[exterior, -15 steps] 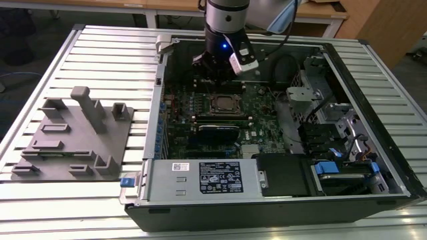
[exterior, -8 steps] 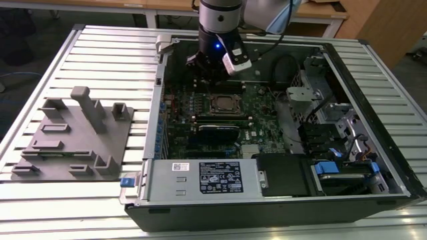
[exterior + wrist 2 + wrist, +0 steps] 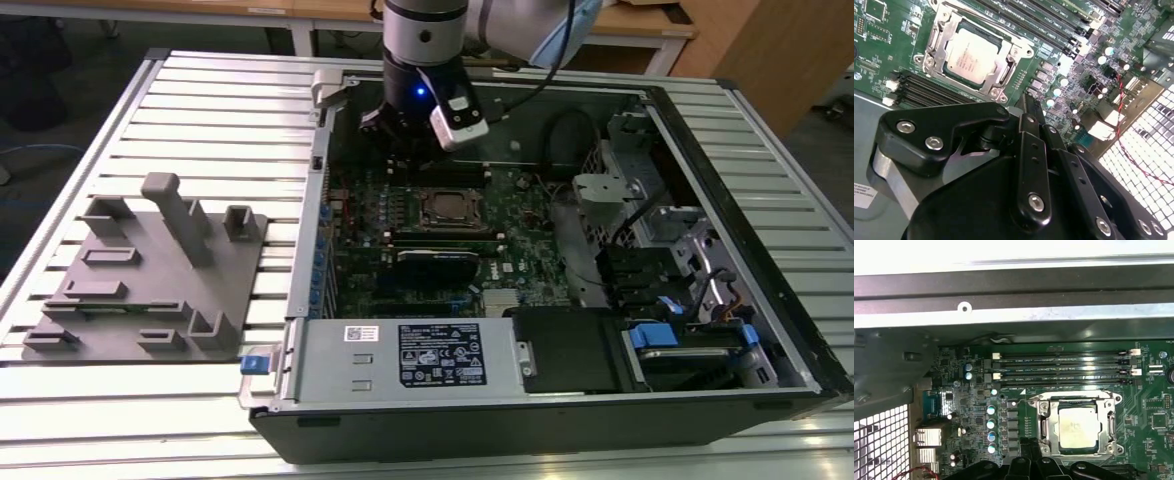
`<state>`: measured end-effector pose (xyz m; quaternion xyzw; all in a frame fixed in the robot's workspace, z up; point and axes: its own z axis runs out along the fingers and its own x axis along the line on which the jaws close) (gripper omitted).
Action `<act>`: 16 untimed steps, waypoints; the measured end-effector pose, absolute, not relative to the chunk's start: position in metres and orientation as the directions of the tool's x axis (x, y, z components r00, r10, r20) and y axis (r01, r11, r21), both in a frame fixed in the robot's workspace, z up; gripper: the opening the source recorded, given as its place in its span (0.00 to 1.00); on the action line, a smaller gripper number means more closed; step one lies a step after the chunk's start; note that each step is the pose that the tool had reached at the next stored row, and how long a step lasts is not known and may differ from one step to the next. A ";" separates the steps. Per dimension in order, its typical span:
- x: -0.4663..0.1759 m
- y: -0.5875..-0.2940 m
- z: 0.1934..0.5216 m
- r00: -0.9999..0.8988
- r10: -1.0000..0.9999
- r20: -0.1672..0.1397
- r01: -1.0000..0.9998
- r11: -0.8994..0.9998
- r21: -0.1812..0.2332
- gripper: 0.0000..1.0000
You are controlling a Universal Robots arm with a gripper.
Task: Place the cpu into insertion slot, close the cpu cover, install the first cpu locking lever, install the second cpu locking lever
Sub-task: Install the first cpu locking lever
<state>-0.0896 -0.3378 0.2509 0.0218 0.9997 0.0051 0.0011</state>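
The small flat square cpu (image 3: 1079, 427) with a dull silver top is seen lying inside the square insertion slot (image 3: 1043, 412), which has a silver metal rim and is fixed to the green motherboard (image 3: 1154, 405). The thin silver frame of the cpu cover (image 3: 1110, 426) is laid flat around the chip, and the chip's top is seen through its big window. The black gripper (image 3: 1026, 102) is held over the board near the slot, not touching it. Its fingers are pressed together and nothing is gripped. In the exterior view the board is seen inside an open black computer case (image 3: 747, 200) on a grey slatted metal table (image 3: 200, 110).
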 end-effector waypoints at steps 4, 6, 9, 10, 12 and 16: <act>-0.090 -0.338 0.251 -0.999 0.044 -0.002 0.044 0.999 0.010 0.10; -0.090 -0.338 0.251 -0.999 0.044 -0.002 0.044 0.999 0.011 0.10; -0.090 -0.338 0.251 -0.999 0.044 -0.001 0.044 0.999 0.023 0.10; -0.091 -0.338 0.251 -0.999 0.044 -0.001 0.044 0.999 0.025 0.10; -0.092 -0.338 0.251 -0.999 0.044 -0.001 0.044 0.999 0.027 0.10; -0.095 -0.338 0.249 -0.999 0.043 0.000 0.043 0.997 0.056 0.10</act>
